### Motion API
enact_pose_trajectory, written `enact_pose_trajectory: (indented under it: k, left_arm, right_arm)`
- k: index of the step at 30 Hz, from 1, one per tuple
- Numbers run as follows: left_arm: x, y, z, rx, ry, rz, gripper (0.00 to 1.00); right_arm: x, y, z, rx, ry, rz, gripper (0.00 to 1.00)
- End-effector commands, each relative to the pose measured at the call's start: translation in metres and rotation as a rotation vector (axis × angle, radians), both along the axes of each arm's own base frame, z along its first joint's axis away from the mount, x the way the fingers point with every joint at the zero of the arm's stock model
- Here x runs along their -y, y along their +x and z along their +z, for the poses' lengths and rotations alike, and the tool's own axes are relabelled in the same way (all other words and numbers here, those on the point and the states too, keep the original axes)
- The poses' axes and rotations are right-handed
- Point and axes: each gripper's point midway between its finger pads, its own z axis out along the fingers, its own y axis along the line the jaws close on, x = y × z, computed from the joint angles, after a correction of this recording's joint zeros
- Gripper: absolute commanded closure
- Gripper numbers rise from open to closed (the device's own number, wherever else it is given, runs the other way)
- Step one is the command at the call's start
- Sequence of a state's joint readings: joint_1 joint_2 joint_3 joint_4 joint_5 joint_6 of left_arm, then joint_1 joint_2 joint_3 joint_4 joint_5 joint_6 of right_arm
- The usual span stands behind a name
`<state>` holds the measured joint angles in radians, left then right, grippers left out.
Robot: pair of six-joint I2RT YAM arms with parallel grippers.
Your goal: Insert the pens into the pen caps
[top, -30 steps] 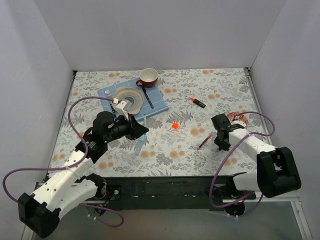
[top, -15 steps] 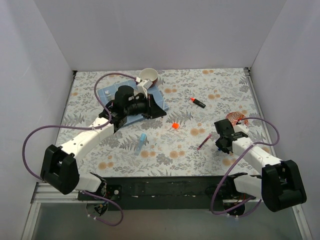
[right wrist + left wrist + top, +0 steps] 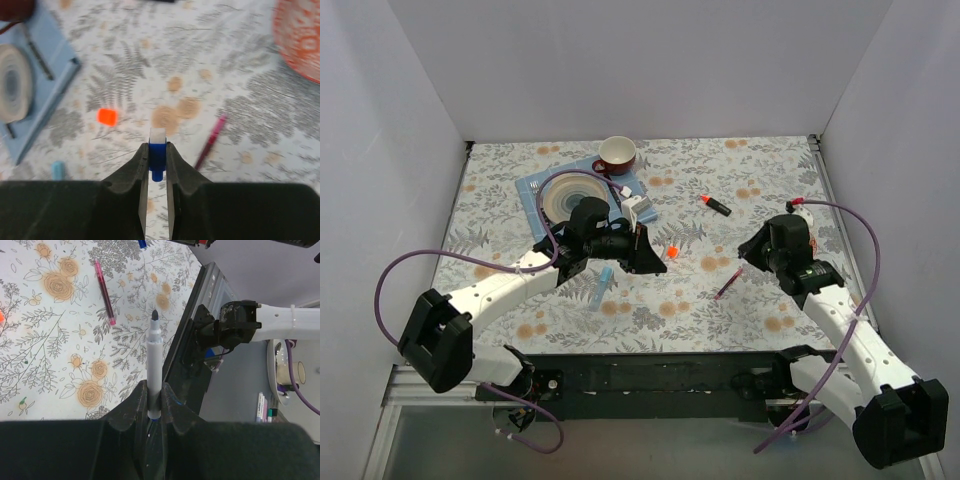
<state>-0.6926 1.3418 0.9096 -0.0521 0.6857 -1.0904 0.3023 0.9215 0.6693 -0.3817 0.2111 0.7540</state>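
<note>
My left gripper [image 3: 154, 401] is shut on the thin white-and-blue pen [image 3: 154, 360], whose dark tip points away from the fingers. In the top view this gripper [image 3: 651, 259] is over the middle of the table. My right gripper [image 3: 157, 159] is shut on the dark blue cap [image 3: 157, 154]; in the top view it [image 3: 751, 250] is right of centre. The maroon pen [image 3: 727, 284] lies between the grippers and shows in both wrist views [image 3: 104, 291] [image 3: 210, 143]. The orange cap [image 3: 671, 251] [image 3: 107, 117], the black orange-tipped highlighter [image 3: 716, 205] and the light-blue marker [image 3: 603, 284] lie on the cloth.
A blue mat [image 3: 534, 188] at the back left holds a plate [image 3: 572, 192], with a red cup [image 3: 617, 153] behind it. An orange-patterned bowl [image 3: 300, 42] sits at the right. White walls close in three sides.
My left arm swung from over the mat to the middle of the table, still holding the pen. My right arm rose and its gripper turned toward the centre with the cap.
</note>
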Motion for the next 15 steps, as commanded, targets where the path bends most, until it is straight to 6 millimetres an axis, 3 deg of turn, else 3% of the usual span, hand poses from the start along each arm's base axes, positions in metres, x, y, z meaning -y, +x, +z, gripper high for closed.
enact_pose_trajectory:
  k: [1, 5, 15]
  left_arm:
    - [0.006, -0.008, 0.018, 0.024, -0.060, -0.061, 1.00]
    - [0.007, -0.012, 0.026, 0.032, -0.092, -0.081, 1.00]
    - [0.008, -0.021, 0.035, 0.025, -0.128, -0.123, 1.00]
  right_arm:
    - [-0.072, 0.015, 0.090, 0.322, 0.230, 0.367, 0.99]
    - [-0.106, -0.001, 0.136, 0.493, 0.375, 0.516, 0.99]
    - [-0.153, -0.035, 0.191, 0.718, 0.563, 0.693, 0.99]
